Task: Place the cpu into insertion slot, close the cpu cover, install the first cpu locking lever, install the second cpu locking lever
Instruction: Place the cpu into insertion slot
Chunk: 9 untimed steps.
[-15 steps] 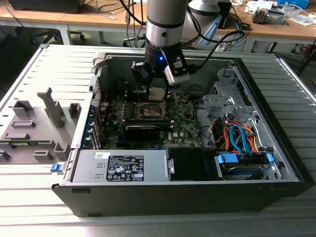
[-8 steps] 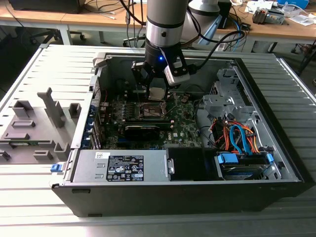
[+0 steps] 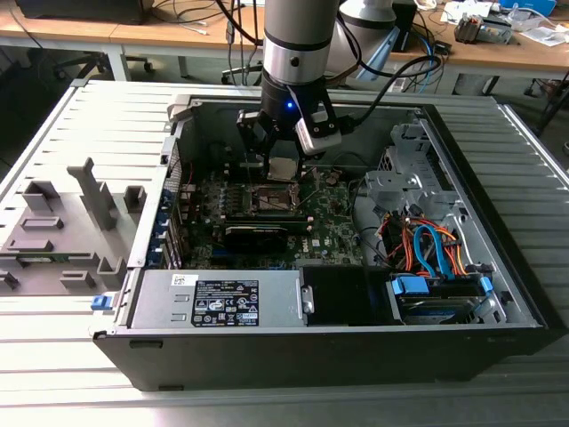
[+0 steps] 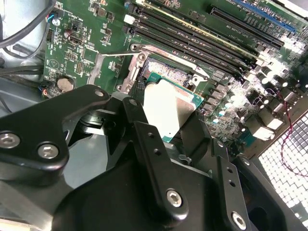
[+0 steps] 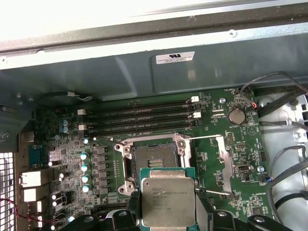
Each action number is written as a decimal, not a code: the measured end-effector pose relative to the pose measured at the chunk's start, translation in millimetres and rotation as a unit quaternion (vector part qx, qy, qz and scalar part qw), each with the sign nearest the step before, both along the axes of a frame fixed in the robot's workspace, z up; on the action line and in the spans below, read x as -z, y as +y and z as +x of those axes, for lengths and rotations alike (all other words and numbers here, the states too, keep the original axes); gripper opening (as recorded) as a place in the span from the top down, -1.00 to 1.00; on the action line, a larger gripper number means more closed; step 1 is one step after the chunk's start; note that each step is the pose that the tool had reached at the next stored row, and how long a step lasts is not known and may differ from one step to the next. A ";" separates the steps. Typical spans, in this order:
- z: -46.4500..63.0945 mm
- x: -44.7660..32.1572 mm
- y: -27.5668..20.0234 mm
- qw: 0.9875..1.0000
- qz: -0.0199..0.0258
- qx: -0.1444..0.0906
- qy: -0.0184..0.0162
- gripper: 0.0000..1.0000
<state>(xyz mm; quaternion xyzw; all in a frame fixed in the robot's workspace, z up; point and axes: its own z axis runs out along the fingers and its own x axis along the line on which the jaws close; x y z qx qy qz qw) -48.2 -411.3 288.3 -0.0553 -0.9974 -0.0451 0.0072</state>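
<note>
The pincer [image 5: 168, 214] is clamped on the cpu [image 5: 167, 199] by two opposite sides; its nearest edge is cut off. Just beyond, the insertion slot [image 5: 150, 161] lies open mid-motherboard [image 5: 216, 125], its near rim hidden behind the chip. Memory slots [image 5: 144, 120] lie farther.

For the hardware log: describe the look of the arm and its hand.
The arm is a thick silver-grey cylinder with a black band and a small blue light. Black cables trail from it. The hand is black, angular linked bars studded with silver screws.
</note>
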 end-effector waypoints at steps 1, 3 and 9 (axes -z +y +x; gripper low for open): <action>0.0 0.0 0.0 1.000 0.000 0.000 0.000 -0.08; 0.0 0.0 0.0 1.000 0.000 0.001 0.000 -0.08; 0.0 0.0 0.0 1.000 0.000 0.003 0.000 -0.08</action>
